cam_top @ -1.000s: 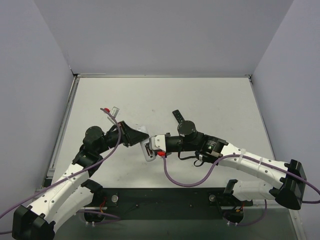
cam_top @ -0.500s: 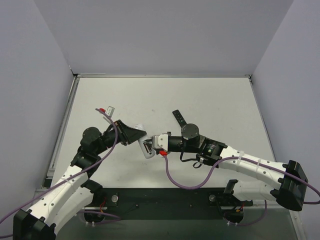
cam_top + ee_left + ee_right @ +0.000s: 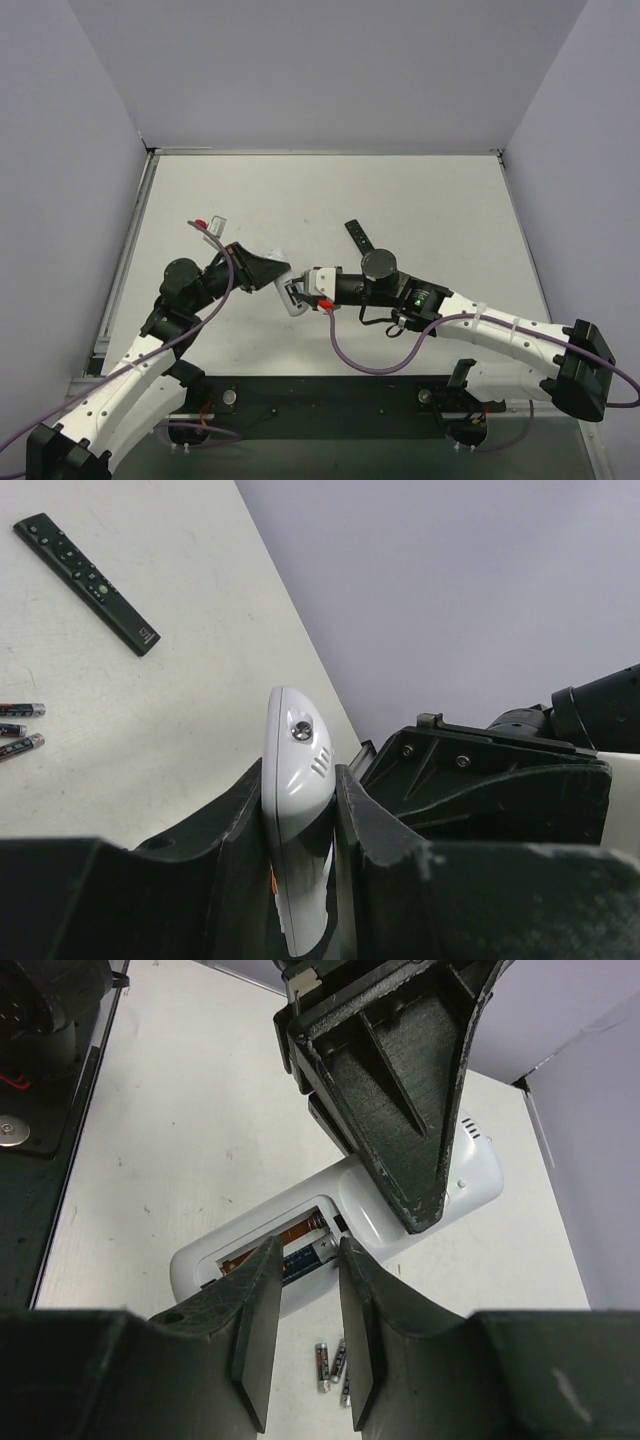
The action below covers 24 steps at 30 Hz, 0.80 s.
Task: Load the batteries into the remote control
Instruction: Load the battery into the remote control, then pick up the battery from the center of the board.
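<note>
Clamping the white oblong plastic remote control (image 3: 296, 750), the left pincer (image 3: 297, 810) faces the right pincer (image 3: 305, 1258), which sits narrow over the remote's open compartment (image 3: 270, 1250), its grip impossible to tell. Small dark cylindrical batteries (image 3: 335, 1365) lie beside on the pale surface (image 3: 180, 1140).

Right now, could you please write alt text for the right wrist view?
The left gripper clamps the white remote control, whose open compartment holds two batteries, framed between the fingers of the right gripper. More batteries lie loose on the table.
</note>
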### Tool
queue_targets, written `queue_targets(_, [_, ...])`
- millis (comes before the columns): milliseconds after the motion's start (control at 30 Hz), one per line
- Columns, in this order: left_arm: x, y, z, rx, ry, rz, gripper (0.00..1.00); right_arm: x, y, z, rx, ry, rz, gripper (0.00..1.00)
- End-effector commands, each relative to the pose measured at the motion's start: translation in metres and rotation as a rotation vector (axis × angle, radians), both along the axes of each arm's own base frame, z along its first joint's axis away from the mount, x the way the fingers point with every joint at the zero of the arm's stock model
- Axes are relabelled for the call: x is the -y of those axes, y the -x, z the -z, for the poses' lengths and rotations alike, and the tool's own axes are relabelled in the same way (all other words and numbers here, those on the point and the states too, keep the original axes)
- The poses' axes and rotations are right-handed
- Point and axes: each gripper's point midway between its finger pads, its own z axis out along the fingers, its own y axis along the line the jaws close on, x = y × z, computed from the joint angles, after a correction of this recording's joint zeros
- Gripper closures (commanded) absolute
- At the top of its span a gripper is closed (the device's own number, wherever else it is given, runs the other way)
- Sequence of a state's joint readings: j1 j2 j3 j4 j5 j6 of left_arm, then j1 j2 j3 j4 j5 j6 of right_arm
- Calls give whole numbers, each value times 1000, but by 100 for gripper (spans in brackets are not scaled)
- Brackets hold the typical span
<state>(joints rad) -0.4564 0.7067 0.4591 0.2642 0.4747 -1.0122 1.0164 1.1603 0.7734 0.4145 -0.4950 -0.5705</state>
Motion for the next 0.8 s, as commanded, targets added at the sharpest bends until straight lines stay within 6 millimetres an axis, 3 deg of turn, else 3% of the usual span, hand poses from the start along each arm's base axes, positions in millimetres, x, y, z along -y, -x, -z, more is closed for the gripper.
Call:
queue_targets(0, [5, 28, -50, 173, 106, 106, 100, 23, -9, 57, -112, 168, 104, 74])
queue_targets(100, [5, 26, -45, 170, 94, 101, 100, 23, -10, 52, -120, 146, 110, 73])
queue_targets(200, [3, 19, -33, 160, 46, 65, 100, 21, -9, 39, -125, 101, 114, 66])
queue_targets(300, [-4, 10, -12, 140, -23, -1, 100, 22, -10, 26, -141, 63, 142, 59])
queue_targets(333, [-6, 8, 4, 113, -50, -17, 100, 23, -12, 23, -147, 53, 153, 57])
queue_targets(467, [-21, -4, 41, 71, -116, -132, 100, 33, -29, 18, -254, 19, 268, 48])
queue_targets(600, [-34, -7, 73, 30, -138, -211, 100, 49, -59, 29, -399, 19, 446, 48])
queue_targets(633, [-36, -8, 76, 26, -139, -223, 100, 53, -61, 47, -457, 77, 479, 48])
queue_targets(667, [-40, -8, 86, 12, -148, -243, 100, 52, -68, 43, -477, 79, 502, 48])
queue_targets(733, [-45, -7, 92, 7, -157, -266, 100, 59, -75, 69, -561, 165, 562, 49])
queue_targets(767, [-49, -8, 96, 4, -168, -289, 100, 58, -81, 71, -576, 174, 578, 49])
